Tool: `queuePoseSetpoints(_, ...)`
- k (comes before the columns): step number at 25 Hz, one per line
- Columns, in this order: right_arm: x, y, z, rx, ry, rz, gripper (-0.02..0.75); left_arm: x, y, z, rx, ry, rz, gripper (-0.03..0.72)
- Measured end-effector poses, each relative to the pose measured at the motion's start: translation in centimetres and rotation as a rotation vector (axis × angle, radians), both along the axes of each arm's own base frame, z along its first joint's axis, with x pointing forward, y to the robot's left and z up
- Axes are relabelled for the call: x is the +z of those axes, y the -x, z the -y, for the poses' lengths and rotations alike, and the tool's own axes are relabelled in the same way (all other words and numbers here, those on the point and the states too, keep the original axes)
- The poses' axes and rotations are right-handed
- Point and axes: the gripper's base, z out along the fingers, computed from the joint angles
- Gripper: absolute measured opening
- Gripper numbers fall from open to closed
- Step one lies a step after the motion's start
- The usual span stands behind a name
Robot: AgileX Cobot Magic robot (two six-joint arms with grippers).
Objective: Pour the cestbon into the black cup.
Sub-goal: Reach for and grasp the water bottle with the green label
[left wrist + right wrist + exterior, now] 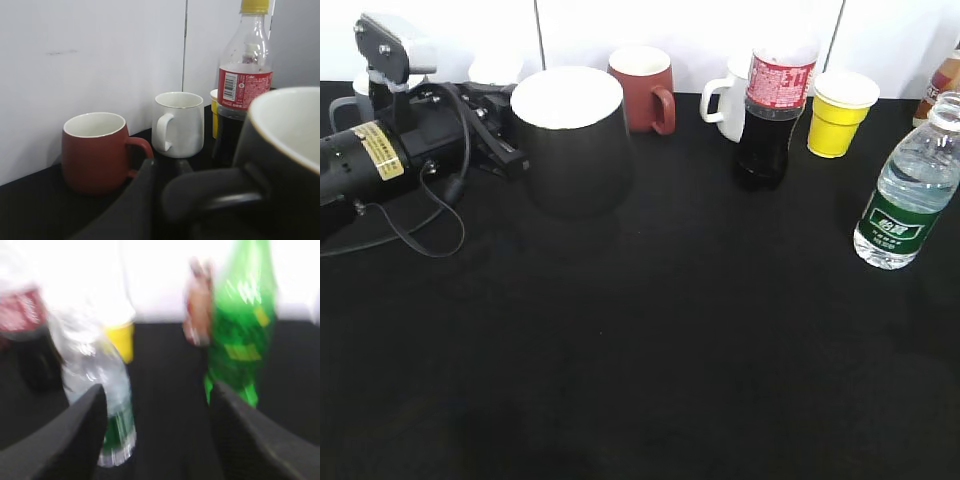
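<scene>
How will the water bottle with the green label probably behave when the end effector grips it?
The cestbon has thin clear walls, so it may dent under squeeze. It looks nearly full, likely heavy. Tall and narrow, it could tip if pushed high.

Blurred cestbon (107,390) beside spread claw (160,435)

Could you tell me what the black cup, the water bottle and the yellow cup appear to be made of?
The black cup looks like glazed ceramic: thick rim, glossy white inside, dark outside. The water bottle looks like clear thin plastic with a green printed label; you can see through it. The yellow cup seems to be paper or thin plastic, with a rolled rim and matte wall; I cannot tell which.
</scene>
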Motion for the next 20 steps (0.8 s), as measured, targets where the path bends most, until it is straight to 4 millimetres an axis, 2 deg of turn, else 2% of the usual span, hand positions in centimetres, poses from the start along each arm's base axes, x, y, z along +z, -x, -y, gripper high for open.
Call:
queuePoseSetpoints(6, -3.5, -3.3, -1.4, 0.167, -0.008, -0.124, 0.491, 0.0, 0.0, 0.0, 0.000, 0.000, -0.001, 0.068)
queuePoseSetpoints(7, -4.3, -3.7, -1.4, 0.166, -0.036, -0.165, 0.515, 0.0, 0.0, 0.0, 0.000, 0.000, -0.001, 0.068)
queuePoseSetpoints(8, -5.1, -4.0, -1.4, 0.165, -0.054, -0.207, 0.575, 0.0, 0.0, 0.0, 0.000, 0.000, -0.001, 0.067)
queuePoseSetpoints(9, -5.4, -4.6, -1.4, 0.163, -0.071, -0.228, 0.642, 0.0, 0.0, 0.0, 0.000, 0.000, -0.001, 0.067)
queuePoseSetpoints(10, -5.3, -5.3, -1.4, 0.170, -0.073, -0.231, 0.661, 0.0, 0.0, 0.0, 0.000, 0.000, -0.001, 0.067)
queuePoseSetpoints(15, -6.4, -8.9, -1.7, 0.217, -0.043, -0.294, 0.671, 0.0, 0.0, 0.0, 0.000, 0.000, -0.001, 0.067)
queuePoseSetpoints(20, -7.9, -10.5, -1.8, 0.241, -0.055, -0.305, 0.671, 0.0, 0.0, 0.0, 0.000, 0.001, -0.001, 0.067)
